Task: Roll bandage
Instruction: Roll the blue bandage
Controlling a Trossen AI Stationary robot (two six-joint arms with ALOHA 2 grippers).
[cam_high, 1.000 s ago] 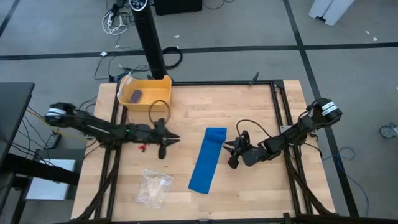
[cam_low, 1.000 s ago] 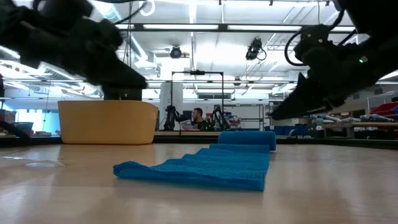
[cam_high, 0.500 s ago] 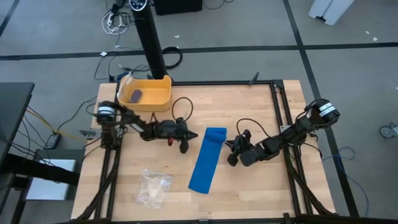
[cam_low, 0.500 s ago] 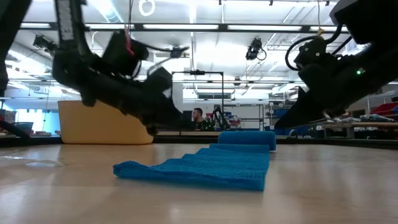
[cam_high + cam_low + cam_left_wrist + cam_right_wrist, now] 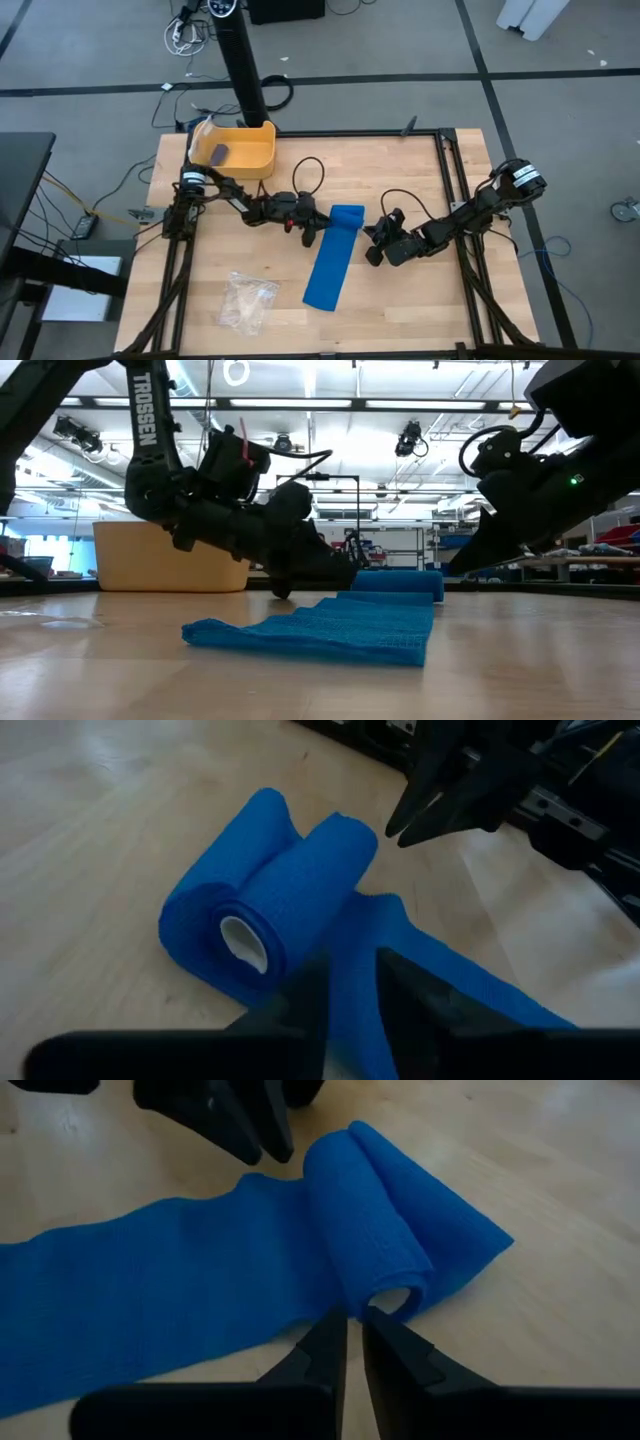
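On the table (image 5: 400, 165) lies one bandage (image 5: 330, 257), a single blue band with one rolled end and one flat tail. There are two dark arms, each ending in one tool: the left tool (image 5: 309, 225) and the right tool (image 5: 374, 243), so two tools in all, each with two fingers. One yellow bin (image 5: 236, 152) stands at the far left corner, and one small dark block (image 5: 219, 154) lies in it. One clear plastic bag (image 5: 247, 300) lies near the front edge. One black post (image 5: 241, 60) rises behind the bin.
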